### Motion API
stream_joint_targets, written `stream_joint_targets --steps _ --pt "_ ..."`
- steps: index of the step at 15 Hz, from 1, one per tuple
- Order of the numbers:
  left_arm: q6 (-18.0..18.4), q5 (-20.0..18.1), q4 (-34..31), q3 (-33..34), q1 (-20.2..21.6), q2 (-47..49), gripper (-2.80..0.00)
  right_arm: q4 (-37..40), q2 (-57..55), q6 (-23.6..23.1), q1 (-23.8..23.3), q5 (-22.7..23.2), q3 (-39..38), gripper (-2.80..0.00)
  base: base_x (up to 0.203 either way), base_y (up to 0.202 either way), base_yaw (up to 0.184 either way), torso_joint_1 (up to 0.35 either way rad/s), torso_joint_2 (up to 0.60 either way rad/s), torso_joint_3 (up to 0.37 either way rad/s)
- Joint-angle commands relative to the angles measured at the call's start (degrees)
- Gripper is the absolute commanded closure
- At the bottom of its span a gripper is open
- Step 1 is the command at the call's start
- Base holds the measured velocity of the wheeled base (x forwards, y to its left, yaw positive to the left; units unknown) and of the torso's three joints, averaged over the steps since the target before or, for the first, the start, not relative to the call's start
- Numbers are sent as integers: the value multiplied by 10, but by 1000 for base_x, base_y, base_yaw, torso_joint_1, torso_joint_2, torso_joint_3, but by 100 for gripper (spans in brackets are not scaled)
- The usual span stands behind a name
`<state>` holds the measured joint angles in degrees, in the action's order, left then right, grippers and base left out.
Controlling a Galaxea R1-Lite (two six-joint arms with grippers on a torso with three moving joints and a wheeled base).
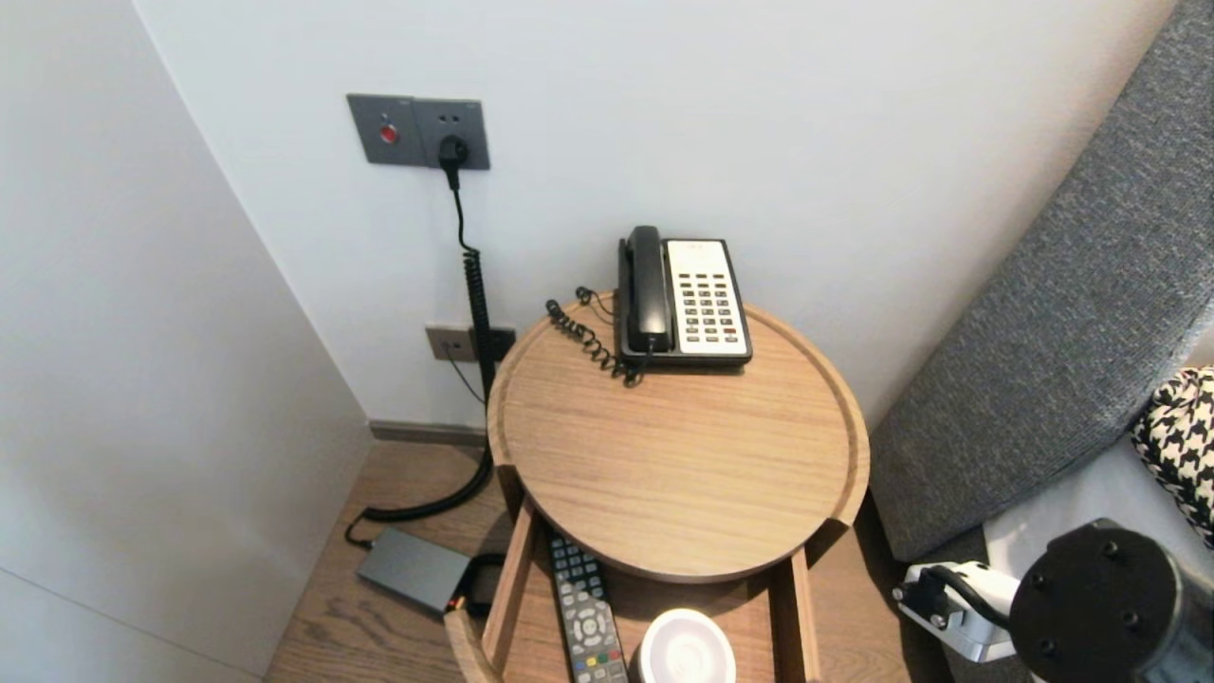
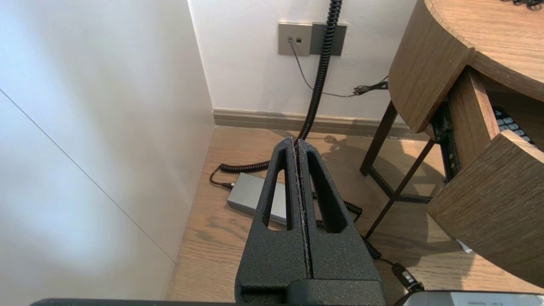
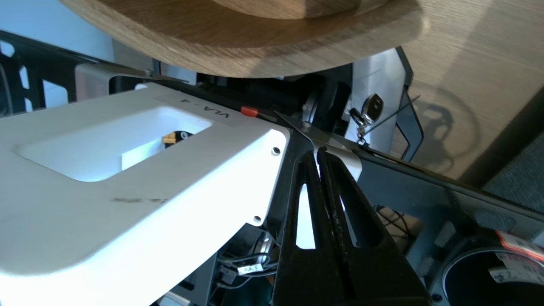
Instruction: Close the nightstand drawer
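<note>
Two black claws are both clenched tight and hold nothing; the left gripper (image 2: 296,142) hangs over the brown wooden floor (image 2: 221,238), above a flat grey metal box (image 2: 250,194), with a black curly cable (image 2: 321,63) running up the white wall behind it; the right gripper (image 3: 318,149) is low down at the robot's right, just beside a white plastic robot cover (image 3: 127,191) and under a curved wooden edge (image 3: 255,46). One round wooden table (image 1: 683,455) stands in the corner; a black and white desk telephone (image 1: 683,299) sits at its back, near the wall; below the top an open wooden drawer (image 1: 789,607) holds a long black remote control (image 1: 588,617) and a round white thing (image 1: 685,650); a grey wall plate with a red button (image 1: 417,131) is high on the wall; a grey cloth headboard (image 1: 1062,313) and a black and white checked pillow (image 1: 1181,427) are on the right.
</note>
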<state>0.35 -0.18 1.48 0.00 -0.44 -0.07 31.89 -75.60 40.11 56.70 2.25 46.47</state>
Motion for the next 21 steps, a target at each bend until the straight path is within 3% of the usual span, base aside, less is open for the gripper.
stream_joint_targets --steps 1,5,9,13,21 --pt "0 0 0 7 0 0 0 -44 0 0 11 -1 -45 0 0 0 0 0 0 0" --pt "0 0 0 7 0 0 0 -117 -6 -9 17 -12 -88 0 0 0 0 0 0 0" --pt "0 0 0 7 0 0 0 -125 -18 -20 17 -17 -100 0 0 0 0 0 0 0" --pt "0 0 0 7 0 0 0 -191 -54 -34 17 -41 -123 0 0 0 0 0 0 0" --pt "0 0 0 7 0 0 0 -251 -102 -58 10 -78 -120 0 0 0 0 0 0 0"
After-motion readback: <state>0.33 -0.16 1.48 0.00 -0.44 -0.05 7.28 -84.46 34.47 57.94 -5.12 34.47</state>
